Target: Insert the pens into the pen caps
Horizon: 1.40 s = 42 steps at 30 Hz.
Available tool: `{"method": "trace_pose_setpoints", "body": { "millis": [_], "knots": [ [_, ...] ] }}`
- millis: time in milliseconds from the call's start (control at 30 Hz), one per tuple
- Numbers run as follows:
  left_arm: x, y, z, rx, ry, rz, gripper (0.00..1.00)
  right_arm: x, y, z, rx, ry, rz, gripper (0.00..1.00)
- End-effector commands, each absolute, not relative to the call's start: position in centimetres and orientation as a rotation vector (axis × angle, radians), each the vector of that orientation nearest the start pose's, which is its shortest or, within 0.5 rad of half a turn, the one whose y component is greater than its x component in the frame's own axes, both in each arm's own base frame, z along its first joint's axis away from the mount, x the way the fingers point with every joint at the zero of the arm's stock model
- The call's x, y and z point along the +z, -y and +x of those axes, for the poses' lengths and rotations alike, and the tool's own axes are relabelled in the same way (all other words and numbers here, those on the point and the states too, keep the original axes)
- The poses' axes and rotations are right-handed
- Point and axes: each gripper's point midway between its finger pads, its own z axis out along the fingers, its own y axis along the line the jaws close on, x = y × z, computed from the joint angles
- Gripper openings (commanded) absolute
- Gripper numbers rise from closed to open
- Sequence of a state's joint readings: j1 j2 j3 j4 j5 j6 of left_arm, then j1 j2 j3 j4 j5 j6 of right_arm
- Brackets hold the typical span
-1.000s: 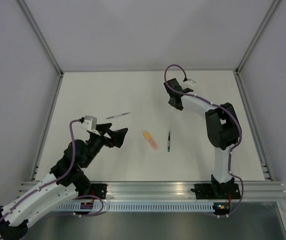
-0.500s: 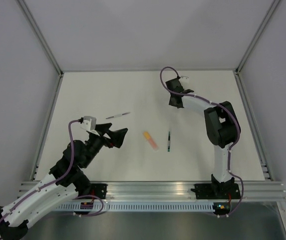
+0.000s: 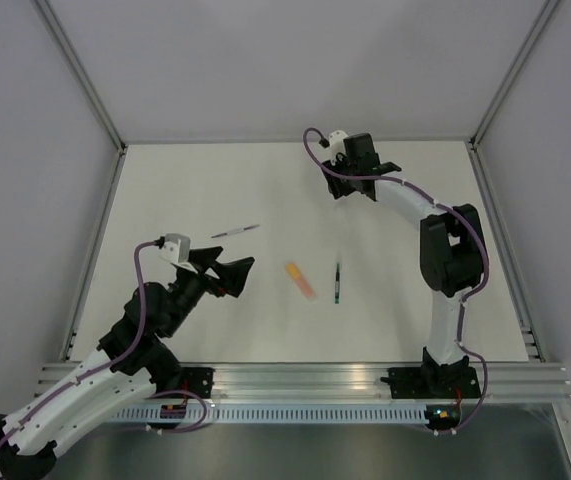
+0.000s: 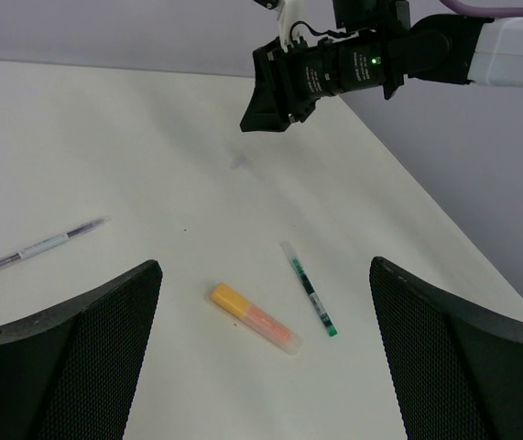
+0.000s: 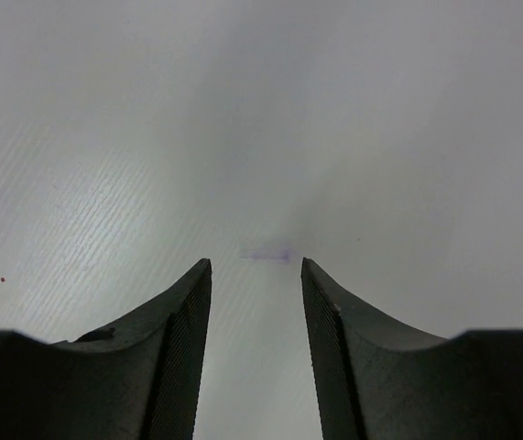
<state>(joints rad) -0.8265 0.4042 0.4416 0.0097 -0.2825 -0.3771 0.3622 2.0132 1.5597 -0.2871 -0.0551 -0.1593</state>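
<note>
**On the table: three pens lie loose, and neither gripper holds one**

Near the middle of the table (image 3: 165, 190) lie the silver-grey pen (image 3: 236, 231), the pink-orange marker (image 3: 301, 281) and the green pen (image 3: 337, 283). Each is apart from the others and clear of both arms.

The marker carries a yellow-orange cap (image 4: 226, 296) seated on one end, so that pairing looks done. The green pen ends in a green tip, and the silver-grey pen looks darker at one end. Whether either is a fitted cap is too small to tell. A small clear cap lies loose below the right gripper.

The left gripper (image 3: 237, 275) hovers just left of the marker, jaws spread wide and empty. The right gripper (image 5: 255, 275) hangs over the back of the table, well away from the pens. Its jaws are parted a little, with nothing between them, and the faintly purple cap lies on the table beyond.

With a free cap still on the table, the capping isn't finished. Only the two slim pens remain in doubt.
</note>
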Motion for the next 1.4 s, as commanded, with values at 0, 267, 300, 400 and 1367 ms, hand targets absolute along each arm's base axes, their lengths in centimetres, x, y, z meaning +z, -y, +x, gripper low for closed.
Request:
{"method": "trace_pose_setpoints", "body": {
  "millis": [0,267,300,400,1367],
  "knots": [
    [27.2,17.4,20.2,-0.789,-1.52,0.106,1.0,12.0,-19.5,51.3,0.254,-2.114,-0.868,0.52],
    [27.2,17.8,20.1,-0.817,-1.516,0.113,1.0,11.3,-20.7,50.7,0.373,-2.06,-1.213,0.58],
    [27.1,18.0,20.0,-0.822,-1.521,0.12,1.0,10.1,-20.5,50.2,0.417,-2.095,-1.228,0.58],
    [27.3,18.3,19.8,-0.844,-1.517,0.128,1.0,9.6,-21.2,50.0,0.486,-2.07,-1.248,0.58],
    [27.1,19.9,19.3,-0.926,-1.522,0.164,1.0,3.9,-18.5,50.7,0.283,-2.125,-1.36,0.59]
  ]
}}
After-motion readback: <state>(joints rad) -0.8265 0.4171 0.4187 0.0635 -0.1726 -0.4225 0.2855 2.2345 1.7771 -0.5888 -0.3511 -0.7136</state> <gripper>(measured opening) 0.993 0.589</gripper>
